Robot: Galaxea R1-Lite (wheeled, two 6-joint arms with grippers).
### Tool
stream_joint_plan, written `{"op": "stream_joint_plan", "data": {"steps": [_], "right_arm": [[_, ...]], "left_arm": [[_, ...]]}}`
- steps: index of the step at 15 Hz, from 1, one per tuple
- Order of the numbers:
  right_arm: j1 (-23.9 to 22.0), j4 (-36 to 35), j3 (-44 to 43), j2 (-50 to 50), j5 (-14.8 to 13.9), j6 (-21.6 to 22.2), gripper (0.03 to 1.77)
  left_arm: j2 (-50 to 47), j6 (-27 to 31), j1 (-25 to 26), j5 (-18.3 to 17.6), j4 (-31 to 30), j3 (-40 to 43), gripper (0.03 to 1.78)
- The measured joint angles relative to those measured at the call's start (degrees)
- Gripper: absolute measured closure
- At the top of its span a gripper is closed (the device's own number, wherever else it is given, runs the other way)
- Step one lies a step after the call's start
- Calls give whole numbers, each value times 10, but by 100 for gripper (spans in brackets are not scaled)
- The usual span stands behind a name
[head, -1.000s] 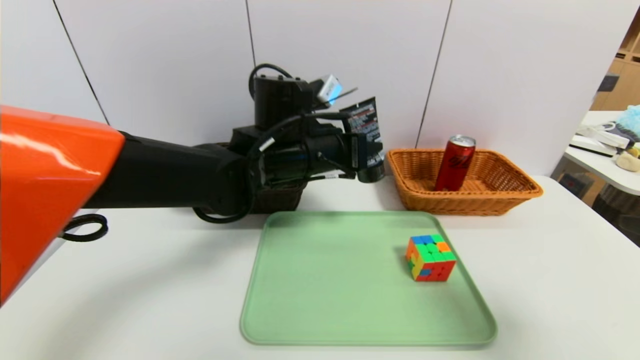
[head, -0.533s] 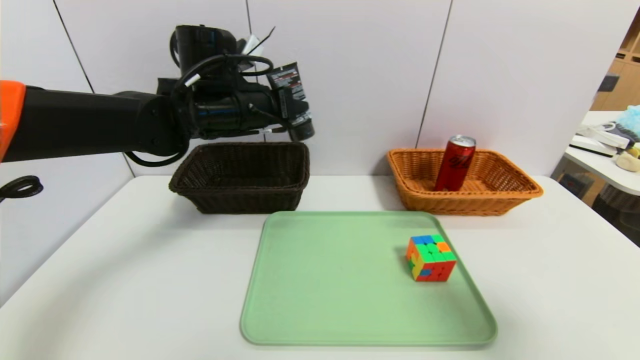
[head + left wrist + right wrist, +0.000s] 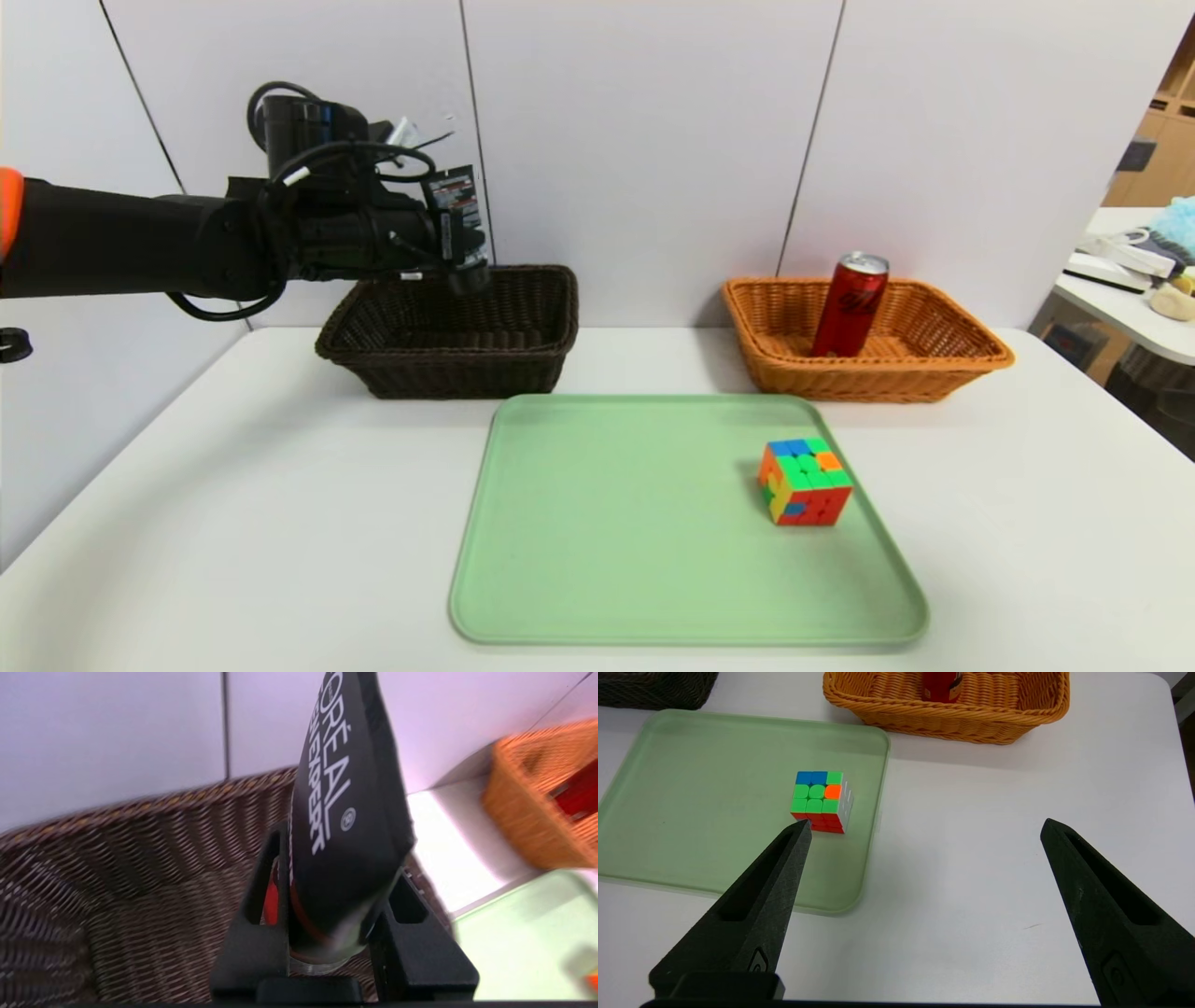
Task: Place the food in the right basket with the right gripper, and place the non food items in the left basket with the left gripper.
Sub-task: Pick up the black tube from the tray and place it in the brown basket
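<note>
My left gripper is shut on the black squeeze tube, holding it cap down just above the dark brown left basket. The red drink can stands upright in the orange-tan right basket. On the right part of the green tray sits the multicoloured puzzle cube. My right gripper is out of the head view; it hovers open and empty over the bare table right of the tray.
A white table carries everything, with a white panel wall close behind the baskets. A second table with clutter stands off to the right. A black cable loop hangs at the left edge.
My left arm has swung left with the tube, from beside the orange-tan basket, up over the brown basket, then down towards its inside. The cube, can and baskets have stayed put.
</note>
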Motion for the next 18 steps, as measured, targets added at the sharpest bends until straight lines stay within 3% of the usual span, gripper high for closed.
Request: {"op": "stream_joint_plan", "data": {"steps": [3, 14, 18], "right_arm": [[0, 0, 0, 0, 0, -1, 11], [0, -1, 0, 3, 0, -1, 11], [0, -1, 2, 3, 0, -1, 11]], "left_arm": [[8, 28, 13, 11, -2, 19, 133], [96, 30, 66, 17, -27, 20, 133], [107, 30, 67, 17, -42, 19, 87]]}}
